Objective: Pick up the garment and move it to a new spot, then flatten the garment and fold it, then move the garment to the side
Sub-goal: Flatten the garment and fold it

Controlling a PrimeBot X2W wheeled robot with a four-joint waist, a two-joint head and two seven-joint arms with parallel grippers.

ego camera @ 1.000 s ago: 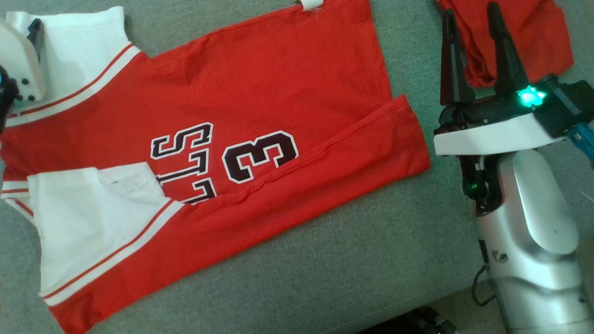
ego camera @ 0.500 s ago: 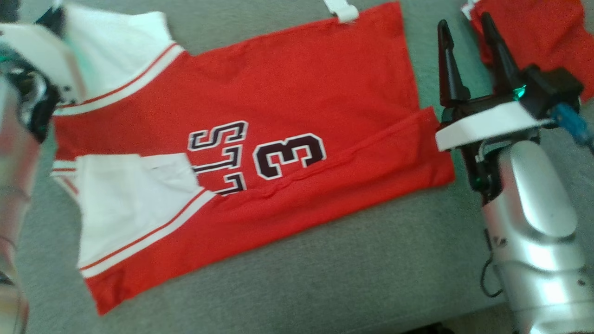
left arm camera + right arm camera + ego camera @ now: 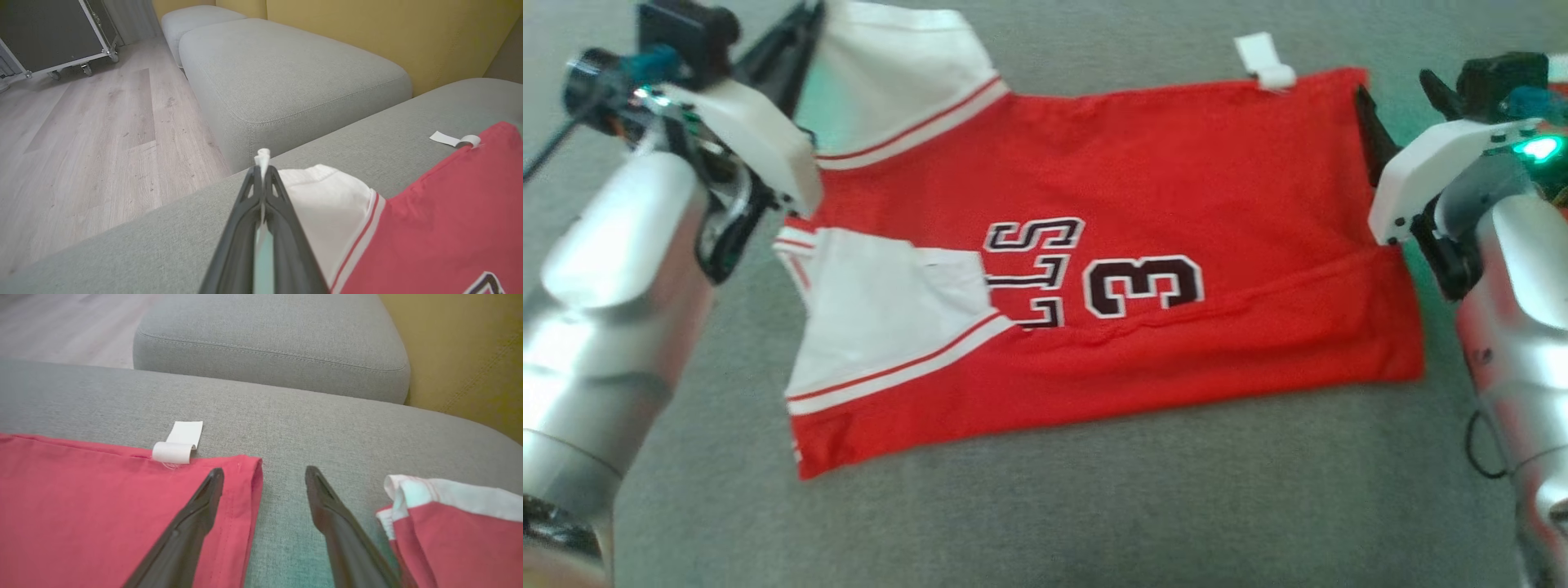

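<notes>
A red jersey (image 3: 1143,204) lies spread on a grey sofa cushion (image 3: 1094,506), its white sleeve (image 3: 898,73) clenched in the left pincer (image 3: 261,167), while the right pincer (image 3: 264,475) gapes released astride its hem corner (image 3: 249,465), likely poised to grip so both ends move together.

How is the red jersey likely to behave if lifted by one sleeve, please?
Probably floppy: the jersey lies flat with soft creases, so it should drape. Likely light: the left tool pinches just the thin white sleeve edge. It may drag on the cushion.
</notes>
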